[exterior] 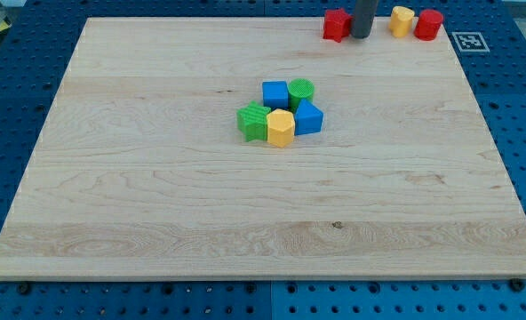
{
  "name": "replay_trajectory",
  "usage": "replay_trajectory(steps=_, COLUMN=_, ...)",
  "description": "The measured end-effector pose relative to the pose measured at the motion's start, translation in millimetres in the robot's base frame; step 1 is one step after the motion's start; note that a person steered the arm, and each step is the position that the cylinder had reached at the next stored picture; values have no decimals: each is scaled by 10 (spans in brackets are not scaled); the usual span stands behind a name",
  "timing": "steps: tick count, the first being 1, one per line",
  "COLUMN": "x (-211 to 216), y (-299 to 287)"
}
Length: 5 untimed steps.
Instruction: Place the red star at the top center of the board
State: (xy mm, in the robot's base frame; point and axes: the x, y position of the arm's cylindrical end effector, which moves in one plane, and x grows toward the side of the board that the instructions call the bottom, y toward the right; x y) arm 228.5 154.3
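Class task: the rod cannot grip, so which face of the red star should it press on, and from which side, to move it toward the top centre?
Press the red star on its right face, pushing toward the view's left. My tip already stands at that side, and top centre lies left of the star along the board edge.

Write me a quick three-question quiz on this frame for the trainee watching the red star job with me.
1. True or false: my tip is at the view's top edge, just right of the red star.
2. How many blocks form the cluster near the board's middle?
A. three
B. five
C. seven
3. Which block lies between my tip and the red block at the view's top right?

Key:
1. True; whether they touch is unclear.
2. B: blue cube, green block, blue block, green star, yellow block.
3. The yellow block at the top.
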Motion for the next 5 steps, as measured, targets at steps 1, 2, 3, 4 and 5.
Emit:
replay_trajectory(steps=1, x=-157, y=6)
replay_trajectory(steps=2, x=-305, y=6)
replay_trajectory(steps=3, x=-328, y=-2)
replay_trajectory(steps=4, x=-318, y=-24)
replay_trajectory(steps=5, x=-200, y=-103)
